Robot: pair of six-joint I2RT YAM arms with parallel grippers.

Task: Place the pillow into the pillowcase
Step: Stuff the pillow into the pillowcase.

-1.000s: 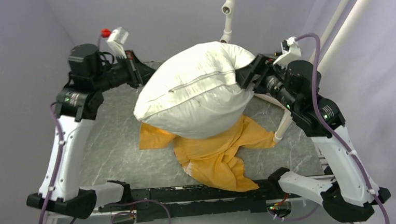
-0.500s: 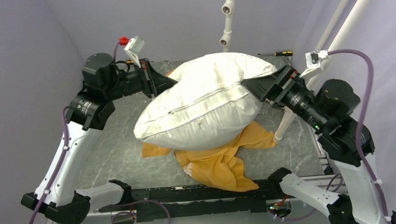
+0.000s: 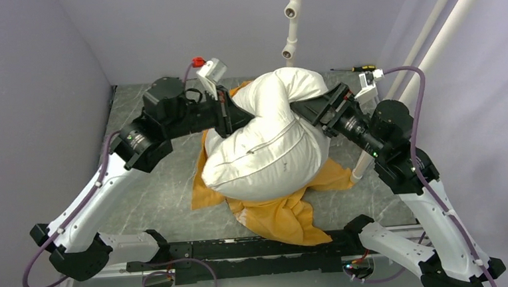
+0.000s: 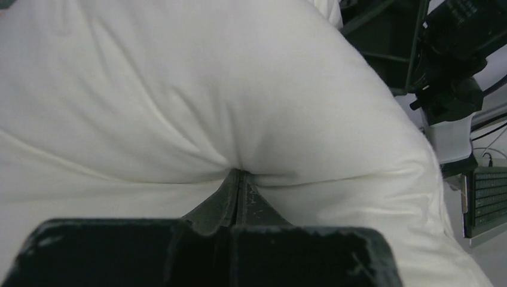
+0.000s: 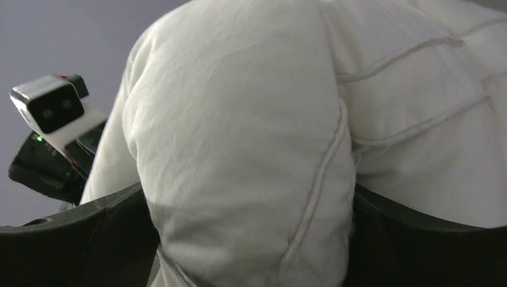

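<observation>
The white pillow (image 3: 265, 146) is held above the table, bent into a hump between my two grippers. It fills the left wrist view (image 4: 197, 89) and the right wrist view (image 5: 239, 131). My left gripper (image 3: 233, 116) is shut, pinching a fold of the pillow's left side (image 4: 241, 174). My right gripper (image 3: 305, 112) grips the pillow's right end, a thick bulge of it squeezed between its spread fingers (image 5: 245, 239). The orange-yellow pillowcase (image 3: 279, 215) lies crumpled flat on the table under the pillow, mostly hidden; its print does not show.
A white pole (image 3: 362, 160) stands on the table's right side beside the right arm. A screwdriver (image 3: 360, 68) lies at the back edge. A white pipe (image 3: 290, 21) hangs at the back. Purple walls close in left and right.
Both grippers moved toward each other, the left arm swinging right. The pillow went from stretched wide to bent and bunched, and sank closer to the pillowcase.
</observation>
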